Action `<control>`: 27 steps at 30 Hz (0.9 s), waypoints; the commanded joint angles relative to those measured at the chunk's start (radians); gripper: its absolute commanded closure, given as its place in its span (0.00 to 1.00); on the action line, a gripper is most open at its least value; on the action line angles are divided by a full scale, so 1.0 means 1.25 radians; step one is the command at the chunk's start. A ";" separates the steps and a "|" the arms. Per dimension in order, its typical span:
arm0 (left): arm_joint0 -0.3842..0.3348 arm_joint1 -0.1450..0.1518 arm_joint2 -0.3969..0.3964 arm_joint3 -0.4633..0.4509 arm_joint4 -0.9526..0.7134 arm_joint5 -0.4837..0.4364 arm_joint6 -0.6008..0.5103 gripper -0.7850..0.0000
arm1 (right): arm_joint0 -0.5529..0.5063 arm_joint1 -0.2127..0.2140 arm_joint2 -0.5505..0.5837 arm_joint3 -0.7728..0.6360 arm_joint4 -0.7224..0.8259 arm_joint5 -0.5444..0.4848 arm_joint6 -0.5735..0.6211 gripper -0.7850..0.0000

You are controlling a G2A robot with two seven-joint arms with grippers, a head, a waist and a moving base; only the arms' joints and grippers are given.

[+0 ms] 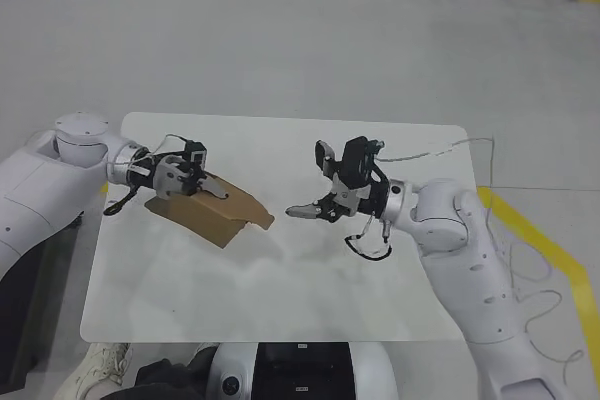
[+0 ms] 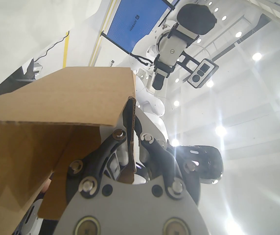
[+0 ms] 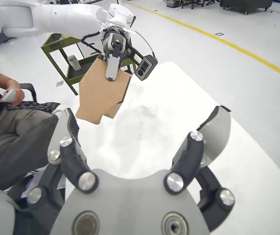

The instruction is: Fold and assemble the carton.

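A partly opened brown cardboard carton [image 1: 212, 210] is held tilted over the left half of the white table [image 1: 280, 290]. My left gripper [image 1: 216, 187] is shut on one of its upper panels. In the left wrist view the carton [image 2: 56, 103] has its corrugated edge pinched between the fingers [image 2: 130, 133]. The right wrist view shows the carton [image 3: 100, 94] hanging from the left gripper [image 3: 111, 74] above the tabletop. My right gripper [image 1: 305, 211] hovers open to the right of the carton, a short gap away, with nothing between its spread fingers [image 3: 215, 128].
The table's right and front areas are bare. A green metal cart [image 3: 64, 57] stands beyond the table's left side. A seated person [image 3: 10, 123] is at the table's near-left corner, holding a small white device.
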 commanded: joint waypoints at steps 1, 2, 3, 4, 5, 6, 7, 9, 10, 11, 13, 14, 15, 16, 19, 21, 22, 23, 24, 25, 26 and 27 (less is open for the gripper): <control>-0.010 0.000 0.032 -0.002 -0.009 -0.001 0.000 1.00 | -0.006 0.000 -0.012 0.000 -0.075 -0.018 -0.058 0.04; -0.017 -0.001 0.049 -0.004 -0.014 -0.001 0.000 1.00 | -0.009 0.000 -0.015 0.001 -0.106 -0.023 -0.084 0.09; -0.023 -0.002 0.061 -0.006 -0.025 -0.001 0.000 1.00 | -0.012 0.000 -0.018 0.003 -0.132 -0.024 -0.106 0.14; -0.019 -0.003 0.061 -0.009 -0.027 -0.001 0.000 1.00 | -0.014 0.001 -0.023 0.004 -0.154 -0.027 -0.124 0.14; -0.017 -0.005 0.061 -0.013 -0.027 -0.001 0.000 1.00 | -0.015 0.001 -0.024 0.004 -0.174 -0.028 -0.140 0.13; -0.013 -0.006 0.061 -0.018 -0.031 -0.001 0.000 1.00 | -0.017 0.002 -0.028 0.005 -0.193 -0.030 -0.153 0.13; -0.009 -0.007 0.061 -0.019 -0.033 -0.001 0.000 1.00 | -0.019 0.003 -0.031 0.006 -0.207 -0.033 -0.165 0.12; -0.006 -0.009 0.061 -0.022 -0.037 -0.001 0.000 1.00 | -0.022 0.004 -0.037 0.006 -0.228 -0.039 -0.187 0.13; -0.005 -0.010 0.061 -0.020 -0.038 -0.001 0.000 1.00 | -0.024 0.005 -0.041 0.005 -0.238 -0.041 -0.196 0.13; -0.004 -0.011 0.061 -0.018 -0.036 -0.001 0.000 1.00 | -0.025 0.005 -0.044 0.003 -0.248 -0.041 -0.207 0.13; -0.001 -0.014 0.061 -0.023 -0.041 -0.001 0.000 1.00 | -0.030 0.006 -0.052 0.001 -0.266 -0.039 -0.229 0.13; -0.001 -0.016 0.061 -0.021 -0.039 -0.001 0.000 1.00 | -0.033 0.006 -0.057 0.000 -0.275 -0.040 -0.236 0.12; 0.000 -0.018 0.061 -0.022 -0.038 -0.001 0.000 1.00 | -0.035 0.006 -0.063 0.000 -0.281 -0.042 -0.244 0.12; 0.001 -0.020 0.061 -0.022 -0.039 0.000 0.000 1.00 | -0.037 0.007 -0.068 0.000 -0.287 -0.043 -0.250 0.12; 0.003 -0.024 0.061 -0.023 -0.039 0.000 0.000 1.00 | -0.041 0.008 -0.082 -0.002 -0.303 -0.043 -0.266 0.13; 0.006 -0.027 0.061 -0.020 -0.036 0.000 0.000 1.00 | -0.044 0.008 -0.092 -0.004 -0.316 -0.038 -0.276 0.12; 0.006 -0.028 0.061 -0.019 -0.036 0.000 0.000 1.00 | -0.045 0.008 -0.097 -0.004 -0.322 -0.034 -0.281 0.12; 0.006 -0.029 0.061 -0.019 -0.036 0.000 0.000 1.00 | -0.044 0.008 -0.102 -0.003 -0.330 -0.030 -0.284 0.13; 0.007 -0.030 0.061 -0.019 -0.037 0.000 0.000 1.00 | -0.044 0.008 -0.106 -0.001 -0.336 -0.026 -0.287 0.14; 0.007 -0.031 0.061 -0.017 -0.040 0.000 0.000 1.00 | -0.043 0.008 -0.111 0.002 -0.341 -0.022 -0.290 0.14; 0.007 -0.031 0.061 -0.017 -0.041 0.000 0.000 1.00 | -0.042 0.008 -0.116 0.005 -0.345 -0.019 -0.293 0.14; 0.007 -0.031 0.061 -0.017 -0.041 0.000 0.000 1.00 | -0.041 0.008 -0.120 0.008 -0.348 -0.016 -0.296 0.15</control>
